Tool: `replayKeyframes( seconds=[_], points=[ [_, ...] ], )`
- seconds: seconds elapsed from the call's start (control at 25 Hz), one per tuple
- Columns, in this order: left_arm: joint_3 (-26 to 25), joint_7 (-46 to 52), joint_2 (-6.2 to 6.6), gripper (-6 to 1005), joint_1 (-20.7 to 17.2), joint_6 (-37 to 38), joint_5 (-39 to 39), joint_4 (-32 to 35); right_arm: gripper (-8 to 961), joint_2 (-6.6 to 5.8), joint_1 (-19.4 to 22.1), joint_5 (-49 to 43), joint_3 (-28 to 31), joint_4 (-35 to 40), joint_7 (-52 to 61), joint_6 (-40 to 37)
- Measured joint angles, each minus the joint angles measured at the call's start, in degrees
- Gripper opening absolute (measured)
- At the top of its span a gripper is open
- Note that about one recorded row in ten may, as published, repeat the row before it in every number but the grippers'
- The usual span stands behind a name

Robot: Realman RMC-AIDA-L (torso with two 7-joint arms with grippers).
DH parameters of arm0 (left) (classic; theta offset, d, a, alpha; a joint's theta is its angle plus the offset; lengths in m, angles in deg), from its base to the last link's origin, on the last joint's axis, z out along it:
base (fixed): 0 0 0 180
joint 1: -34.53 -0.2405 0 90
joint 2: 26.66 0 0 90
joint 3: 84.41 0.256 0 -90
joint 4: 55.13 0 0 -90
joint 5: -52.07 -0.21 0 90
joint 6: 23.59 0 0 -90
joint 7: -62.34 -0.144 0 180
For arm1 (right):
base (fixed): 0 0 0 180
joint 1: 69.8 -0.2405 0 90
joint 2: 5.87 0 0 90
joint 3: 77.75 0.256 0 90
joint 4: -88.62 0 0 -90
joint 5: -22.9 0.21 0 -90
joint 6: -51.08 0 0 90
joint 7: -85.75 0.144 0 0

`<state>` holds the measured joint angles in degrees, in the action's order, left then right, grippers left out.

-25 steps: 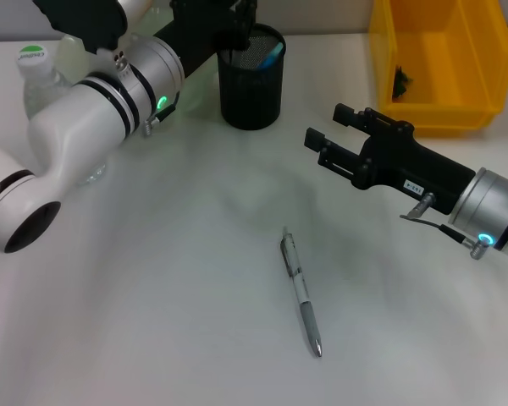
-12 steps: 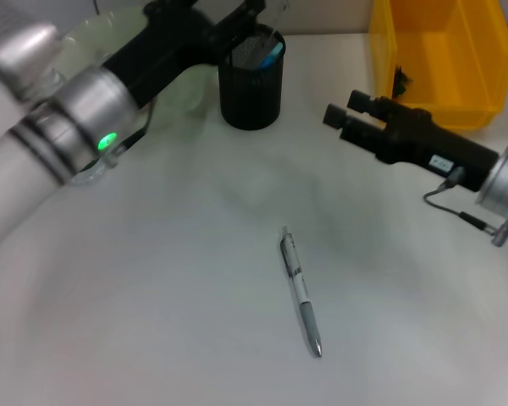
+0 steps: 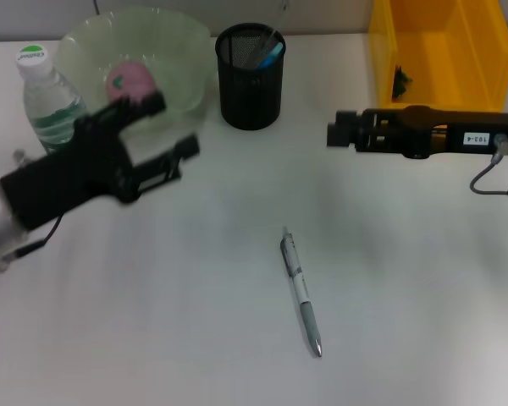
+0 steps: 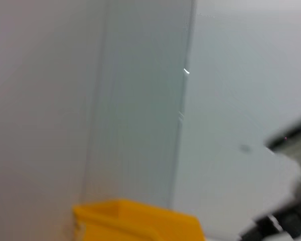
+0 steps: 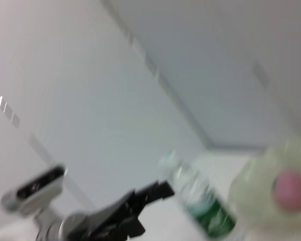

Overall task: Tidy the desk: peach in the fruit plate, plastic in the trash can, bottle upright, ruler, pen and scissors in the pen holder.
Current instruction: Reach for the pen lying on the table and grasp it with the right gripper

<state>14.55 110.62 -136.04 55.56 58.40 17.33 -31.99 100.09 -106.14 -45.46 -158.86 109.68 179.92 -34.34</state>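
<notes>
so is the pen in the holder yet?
No. The pen lies flat on the desk, well apart from the pen holder; neither gripper is on it.

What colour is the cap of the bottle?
The cap of the bottle is white with a green top. It shows best in the head view.

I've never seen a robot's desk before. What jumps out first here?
The lone pen lying flat mid-desk draws the eye, with two black grippers held above the desk either side of it: the left gripper by the fruit plate, the right gripper before the bright yellow trash can. At the back, a pink peach sits in the plate, beside an upright bottle.
</notes>
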Motion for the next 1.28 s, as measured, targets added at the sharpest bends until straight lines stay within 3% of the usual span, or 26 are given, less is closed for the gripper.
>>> replayKeyframes(
  seconds=[0.12,0.28,0.36,0.4,0.48,0.56,0.6,0.76,1.28],
  points=[
    [-2.1,2.3,1.39,783,-1.1,2.6,-7.3,-0.5,652,-0.46,-2.6,-14.8,4.9,6.2,9.9,-1.7],
    [-5.6,4.8,2.32,782,-2.3,3.2,-14.4,-0.7,651,1.46,-5.5,-33.9,7.7,17.0,21.2,-3.4],
    [-7.8,5.1,2.34,781,-3.1,3.2,-17.0,-0.7,651,3.65,-8.7,-45.6,7.7,22.8,28.7,-5.5],
    [-8.6,5.1,2.32,781,-3.4,3.3,-17.7,-0.7,651,3.65,-8.7,-45.6,7.7,22.8,28.7,-5.5],
    [-9.2,4.9,2.23,781,-3.7,3.3,-18.6,-0.7,651,5.74,-11.2,-53.3,7.7,25.5,32.4,-7.0],
    [-9.3,4.7,2.13,781,-3.9,3.2,-19.5,-0.7,651,8.85,-14.2,-63.0,7.7,28.3,35.7,-8.4],
    [-9.2,4.7,2.12,780,-3.9,3.1,-19.8,-0.7,651,8.85,-14.2,-63.0,7.7,28.3,35.7,-8.4],
    [-9.3,4.8,1.93,780,-3.9,2.9,-21.4,-0.8,650,13.09,-18.5,-72.8,6.2,28.8,37.1,-9.1],
    [-9.5,4.9,1.31,777,-4.3,2.8,-21.9,-1.6,647,13.86,-20.3,-68.5,-11.1,29.7,41.3,-2.3]
  ],
)
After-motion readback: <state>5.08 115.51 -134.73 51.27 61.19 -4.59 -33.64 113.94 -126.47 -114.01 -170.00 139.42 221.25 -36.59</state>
